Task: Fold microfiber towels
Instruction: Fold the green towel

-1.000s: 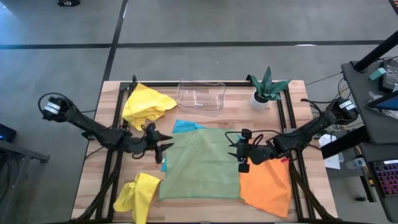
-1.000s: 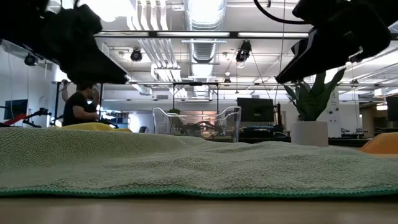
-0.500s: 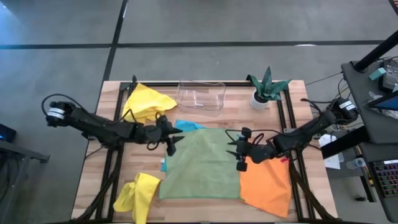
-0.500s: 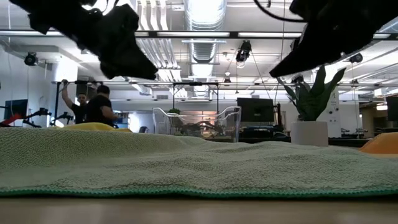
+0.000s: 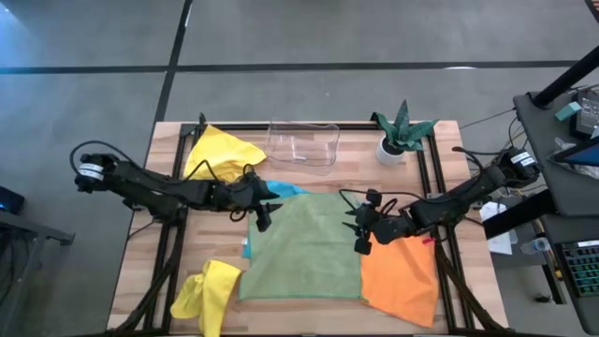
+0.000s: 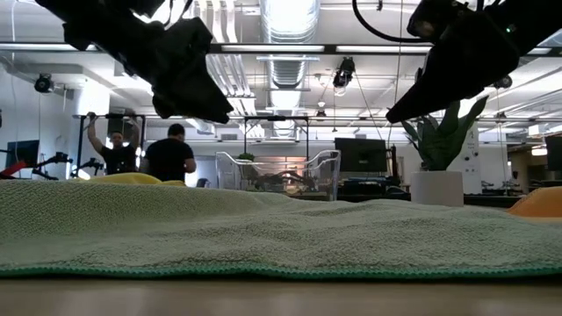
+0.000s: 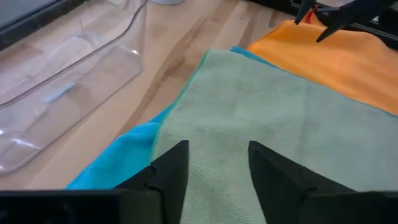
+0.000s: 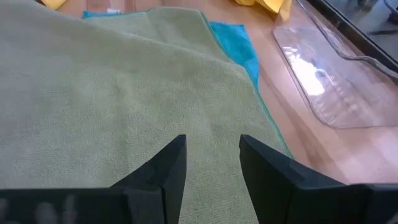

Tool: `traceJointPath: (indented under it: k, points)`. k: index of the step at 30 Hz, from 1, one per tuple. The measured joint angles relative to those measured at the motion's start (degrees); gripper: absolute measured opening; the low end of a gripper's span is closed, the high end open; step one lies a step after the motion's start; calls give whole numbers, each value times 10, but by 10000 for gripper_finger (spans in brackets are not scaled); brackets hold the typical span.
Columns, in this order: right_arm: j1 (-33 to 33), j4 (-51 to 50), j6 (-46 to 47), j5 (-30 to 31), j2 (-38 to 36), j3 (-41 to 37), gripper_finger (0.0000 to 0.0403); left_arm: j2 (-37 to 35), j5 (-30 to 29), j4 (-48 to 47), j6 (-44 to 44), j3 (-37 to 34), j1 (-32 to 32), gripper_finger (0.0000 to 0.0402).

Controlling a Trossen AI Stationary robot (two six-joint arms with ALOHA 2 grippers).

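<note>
Sage green towel (image 5: 304,245) lies flat at table centre, over turquoise towel (image 5: 279,191), orange towel (image 5: 401,277) touching its right edge. My left gripper (image 5: 263,212) & right gripper (image 5: 358,231) hover above its far corners, fingers apart, holding nothing. Beyond: clear tray (image 5: 303,144).
</note>
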Motion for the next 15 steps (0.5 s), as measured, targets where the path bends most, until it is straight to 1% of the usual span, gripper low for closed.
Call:
traceJointPath:
  k: [3, 7, 10, 15]
  points:
    - [0, 5, -1, 3, 0, 0, 146, 0, 1, -1, 0, 0, 0, 186]
    - [-2, 21, -15, 5, 0, 0, 166, 0, 0, -18, 1, 0, 0, 217]
    - [-3, 37, -28, 5, 0, 0, 185, 0, 0, -44, 0, 0, 0, 225]
    - [-3, 48, -30, 5, 0, 0, 208, 0, 0, -47, 0, 0, 0, 226]
